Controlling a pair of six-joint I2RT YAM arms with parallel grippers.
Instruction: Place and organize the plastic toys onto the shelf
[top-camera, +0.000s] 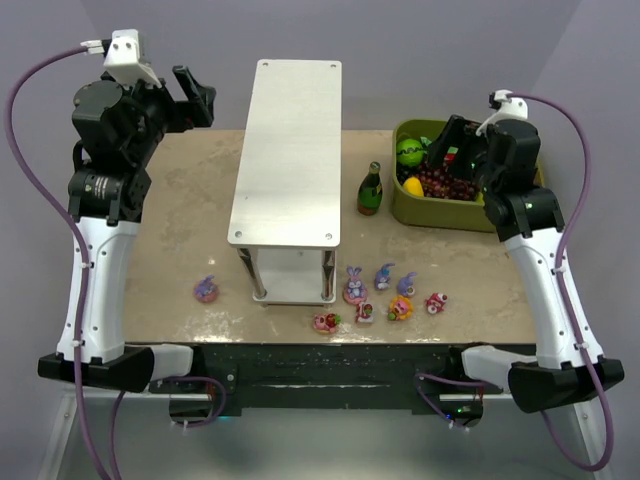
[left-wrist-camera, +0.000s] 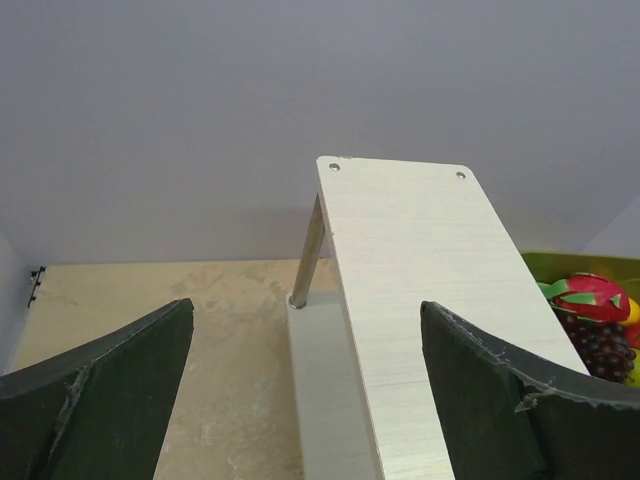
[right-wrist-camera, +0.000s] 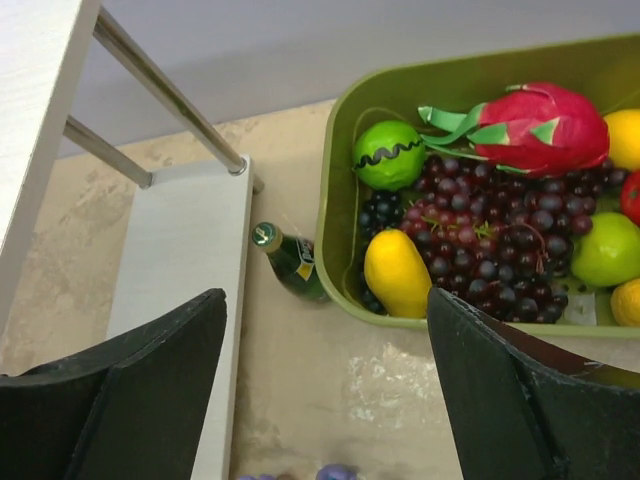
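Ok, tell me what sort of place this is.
Most likely a robotics lab test bench, not a home. The left arm and right arm are bolted to a small table against plain walls, and the props look staged: tiny plastic toys, a bare shelf, an olive-green bin of fruit.

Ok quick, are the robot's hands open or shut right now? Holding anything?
Left gripper: open, holding nothing.
Right gripper: open, holding nothing.
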